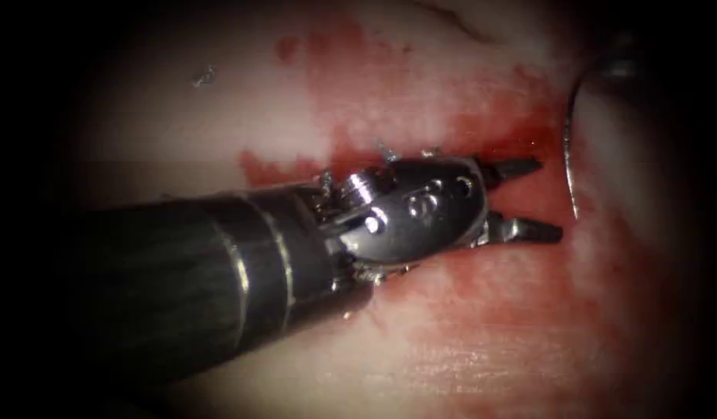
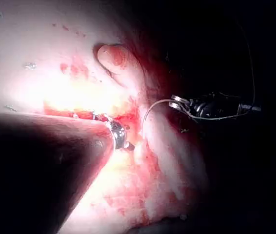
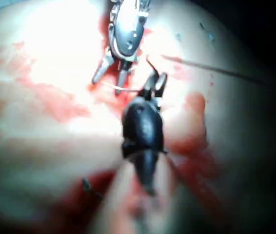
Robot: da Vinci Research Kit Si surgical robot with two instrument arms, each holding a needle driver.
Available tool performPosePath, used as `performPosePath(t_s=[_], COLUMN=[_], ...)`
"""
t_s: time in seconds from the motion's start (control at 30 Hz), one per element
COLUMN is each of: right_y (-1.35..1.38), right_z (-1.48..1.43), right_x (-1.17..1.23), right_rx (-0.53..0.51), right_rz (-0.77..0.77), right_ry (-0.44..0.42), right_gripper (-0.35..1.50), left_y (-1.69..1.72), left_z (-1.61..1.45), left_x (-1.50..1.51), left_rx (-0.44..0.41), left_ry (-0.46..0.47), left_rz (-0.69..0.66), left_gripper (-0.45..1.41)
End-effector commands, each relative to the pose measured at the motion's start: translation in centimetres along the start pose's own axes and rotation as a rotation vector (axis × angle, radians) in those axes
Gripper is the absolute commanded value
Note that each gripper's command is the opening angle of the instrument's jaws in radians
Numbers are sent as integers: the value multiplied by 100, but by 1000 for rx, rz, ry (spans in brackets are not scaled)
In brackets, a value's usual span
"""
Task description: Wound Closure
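Both jaws of the left tool (image 1: 533, 198) stand open over the tissue (image 1: 219, 116), holding nothing. The right tool (image 3: 156, 84) grips the needle (image 1: 569, 167) at one end, right of the cut.

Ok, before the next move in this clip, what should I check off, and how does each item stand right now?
1. Left tool jaws open, holding nothing: ok.
2. Right tool shut on the needle, near one end of its curve: ok.
3. Needle lies just beyond the left tool's tips, with a gap between them: ok.
4. Needle's free end in the tissue or only over it: cannot tell.
5. Thread running free of the right tool: cannot tell.
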Motion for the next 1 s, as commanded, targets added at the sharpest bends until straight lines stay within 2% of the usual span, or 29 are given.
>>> performPosePath(t_s=[0.03,0.33,0.5,0.77,1.0], right_y=[5,14,16,14,1], right_z=[11,30,41,48,46], right_x=[-7,-15,-20,-27,-47], right_rx=[-5,-15,-36,-41,-38], right_rz=[-14,-137,-246,-313,-356], right_ry=[12,57,110,113,117], right_gripper=[-35,-35,-35,-35,-35], left_y=[-2,2,6,-5,-7], left_z=[8,4,11,17,14], left_x=[1,-7,-20,-39,-45], left_rx=[-3,-8,-24,-21,-26], left_ry=[-2,-10,-23,-31,-33], left_rz=[3,11,17,-5,-12], left_gripper=[71,71,71,71,71])
